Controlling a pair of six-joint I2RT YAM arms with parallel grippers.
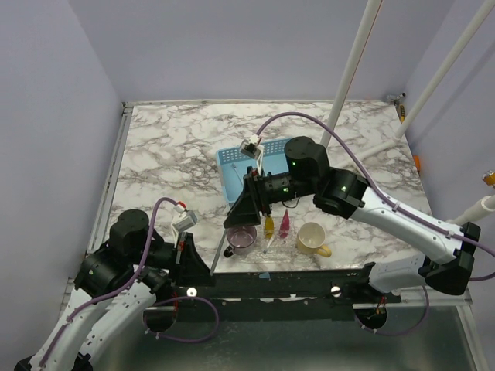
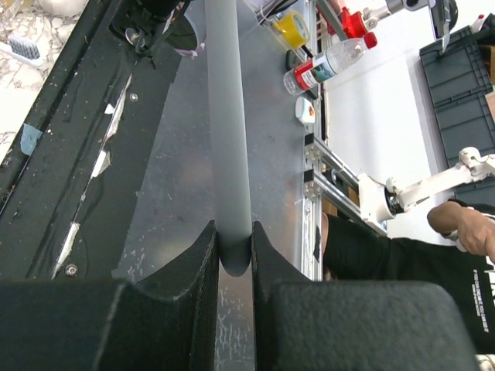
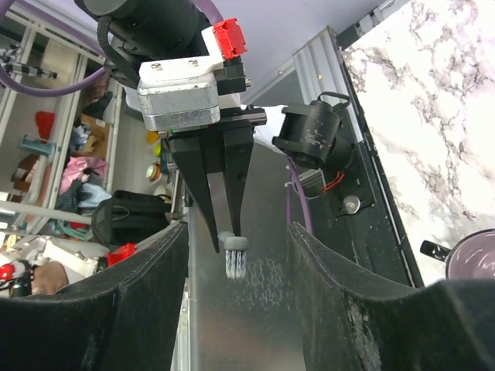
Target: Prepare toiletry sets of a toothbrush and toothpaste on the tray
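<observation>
The left end effector [image 2: 234,241] pinches a grey stick [image 2: 228,116] that runs straight away from it. A white toothbrush [image 2: 19,48] lies on the marble surface [image 2: 56,17], upper left.

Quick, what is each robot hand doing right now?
Left gripper: shut on the toothbrush.
Right gripper: open, one finger on each side of the bristle end, not touching it.

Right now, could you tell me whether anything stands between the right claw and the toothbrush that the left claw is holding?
Nothing visible does. The left claw grips the toothbrush by its handle, and the bristle head sits inside the open right claw, with a clear gap on either side.
</observation>
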